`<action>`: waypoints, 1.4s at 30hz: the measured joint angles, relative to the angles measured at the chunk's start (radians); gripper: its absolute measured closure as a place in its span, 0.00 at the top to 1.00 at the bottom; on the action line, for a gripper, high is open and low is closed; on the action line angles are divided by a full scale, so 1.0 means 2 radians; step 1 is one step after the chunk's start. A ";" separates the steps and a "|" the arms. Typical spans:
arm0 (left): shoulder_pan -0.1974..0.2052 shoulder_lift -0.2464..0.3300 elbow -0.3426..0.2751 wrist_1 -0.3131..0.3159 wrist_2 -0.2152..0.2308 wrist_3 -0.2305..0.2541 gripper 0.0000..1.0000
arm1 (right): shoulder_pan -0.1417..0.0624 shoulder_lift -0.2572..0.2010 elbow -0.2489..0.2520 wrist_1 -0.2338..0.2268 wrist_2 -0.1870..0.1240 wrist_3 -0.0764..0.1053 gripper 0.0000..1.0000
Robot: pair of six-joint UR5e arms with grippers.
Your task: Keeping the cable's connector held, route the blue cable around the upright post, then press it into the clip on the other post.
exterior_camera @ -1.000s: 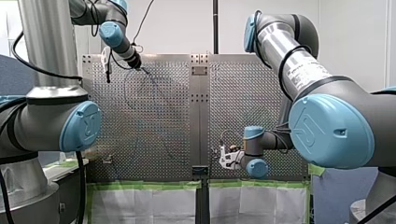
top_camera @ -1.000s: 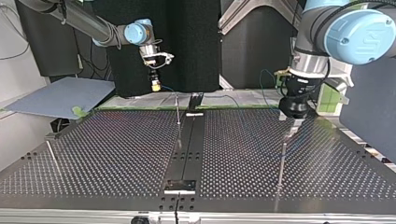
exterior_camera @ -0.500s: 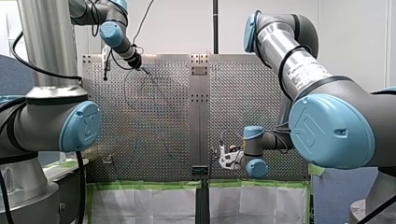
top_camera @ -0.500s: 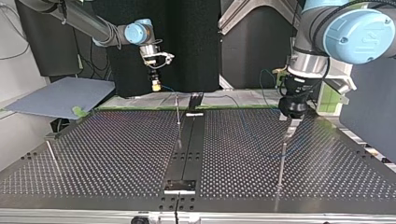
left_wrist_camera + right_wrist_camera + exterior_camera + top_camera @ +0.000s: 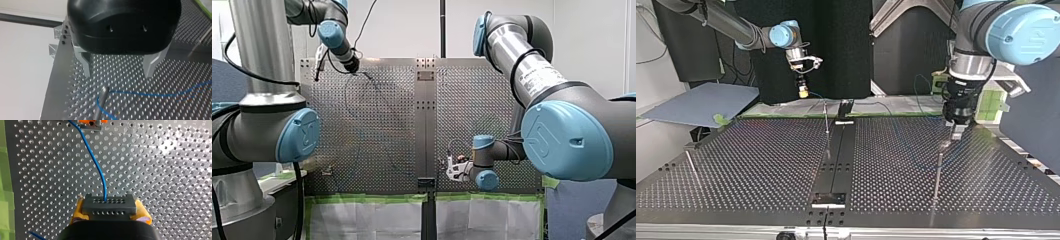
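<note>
Connector [image 5: 109, 205] pinched by right gripper [image 5: 110, 208]; blue cable [image 5: 96, 162] runs ahead over open perforated table [image 5: 162, 170]. Left gripper [image 5: 118, 73] spread wide above post [image 5: 99, 105] tip, near table edge; cable bends at post.

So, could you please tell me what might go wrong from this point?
1. My left gripper is open above the upright post and holds nothing. The blue cable curves round the post near its tip, so it could slip off over the top.
2. My right gripper clamps the connector only by its sides, so tension on the cable might tug it loose.
</note>
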 joint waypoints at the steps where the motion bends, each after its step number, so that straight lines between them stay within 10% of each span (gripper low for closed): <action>1: 0.001 0.001 0.000 0.000 -0.005 0.005 1.00 | 0.000 0.000 0.000 0.000 -0.001 0.000 0.00; 23: 0.004 0.004 0.000 0.004 -0.047 0.027 1.00 | 0.001 0.000 0.000 0.000 -0.003 0.000 0.00; 42: -0.031 -0.018 0.000 0.035 0.022 0.038 1.00 | 0.001 0.000 0.000 0.002 -0.003 -0.001 0.00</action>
